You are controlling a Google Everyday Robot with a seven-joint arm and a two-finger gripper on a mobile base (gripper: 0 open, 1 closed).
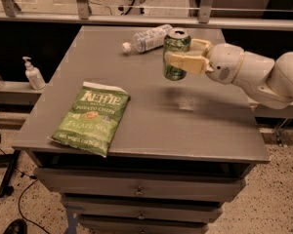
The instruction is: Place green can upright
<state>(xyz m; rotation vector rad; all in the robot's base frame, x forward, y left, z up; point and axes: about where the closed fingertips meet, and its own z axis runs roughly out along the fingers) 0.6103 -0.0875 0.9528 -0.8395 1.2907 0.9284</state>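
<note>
Camera view: gripper sits over the far-right part of the grey table, reaching in from the right on the white arm. Its claw is closed around the green can. One tan finger crosses the can's near side at mid-height, the other shows behind it.

The can is top-up w/ the silver lid visible, close to vertical, maybe a slight lean. It looks lifted clear of the tabletop, since a dull patch on the surface lies below and nearer than its base. Can't tell exact clearance.

The clear water bottle lies on its side at the far edge, just left of and behind the can. The green chip bag lies flat at near left, well apart. A pump bottle stands on a ledge off the table's left side.

Risks, as I judge them:
- Letting go before the base touches down: can drops, bounces, tips.
- Any lean at release: the can prob. tips and rolls twd the right or far edge.
- Lowering too far back-left: could knock the water bottle and set it rolling.
- Fingers dragging as they spread: poss. pulls the can over, esp. if it's light or empty.
</note>
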